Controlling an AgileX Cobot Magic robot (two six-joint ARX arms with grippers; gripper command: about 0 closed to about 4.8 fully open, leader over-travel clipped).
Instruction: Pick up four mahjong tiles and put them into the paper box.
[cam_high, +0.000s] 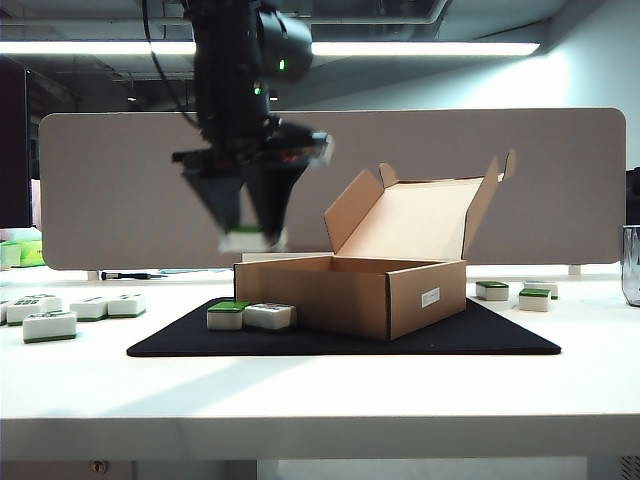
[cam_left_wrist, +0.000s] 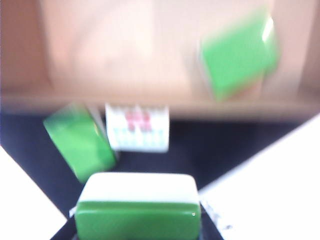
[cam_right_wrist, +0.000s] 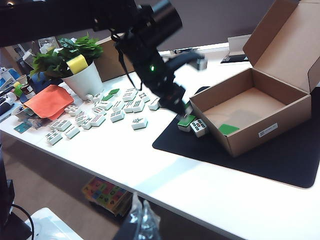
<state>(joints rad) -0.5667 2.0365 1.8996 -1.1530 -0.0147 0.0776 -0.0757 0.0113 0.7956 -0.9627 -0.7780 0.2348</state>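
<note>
Left end effector (cam_high: 252, 238) grips tile (cam_left_wrist: 138, 206); paper box (cam_right_wrist: 260, 131) holds one tile (cam_right_wrist: 228, 129).

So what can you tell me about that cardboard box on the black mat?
The paper box is a shallow brown corrugated mailer, paler inside, with a small white label on one side wall. Its hinged flap lid stands open, leaning back, side tabs sticking out. It sits flat on the black mat. Inside lies one mahjong tile, green back up, near a wall. Two more tiles rest on the mat just outside it. The left gripper hovers beside it, clamping another tile.
</note>
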